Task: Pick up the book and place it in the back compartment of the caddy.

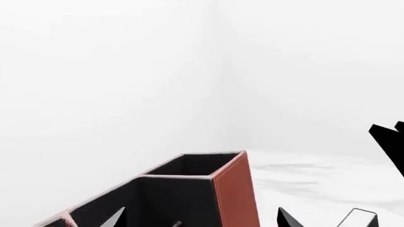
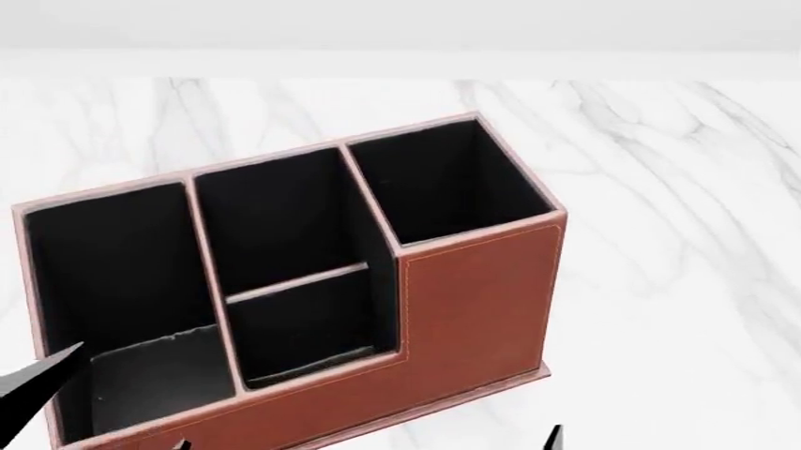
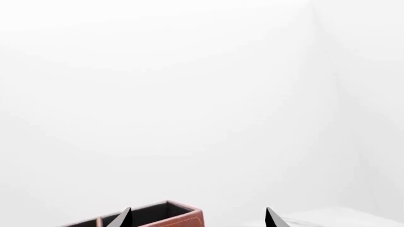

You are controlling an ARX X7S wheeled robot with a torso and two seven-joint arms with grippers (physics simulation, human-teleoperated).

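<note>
The caddy [image 2: 482, 291] is a reddish-brown leather organiser with black lining that fills the middle of the head view, low wall towards me. Its back compartment [image 2: 307, 323] is the middle cell beyond the thin cross divider, away from the low wall, and it looks empty. The book is beside the caddy, at the bottom right of the left wrist view. My left gripper [image 1: 202, 220] is open, its fingertips either side of the caddy's [image 1: 233, 189] tall end corner; one finger [image 2: 37, 380] shows over the long end cell. My right gripper [image 3: 198, 218] is open with nothing between its tips, the caddy [image 3: 170, 218] beyond them; one fingertip [image 2: 552, 437] shows.
The caddy stands on a white marble table [image 2: 676, 216] with a white wall behind. A tall square cell [image 2: 445, 183] is at the caddy's right end, a long cell [image 2: 113, 272] at its left. A black arm part [image 1: 388, 142] and the pale-edged dark book [image 1: 360, 218] sit beside the caddy.
</note>
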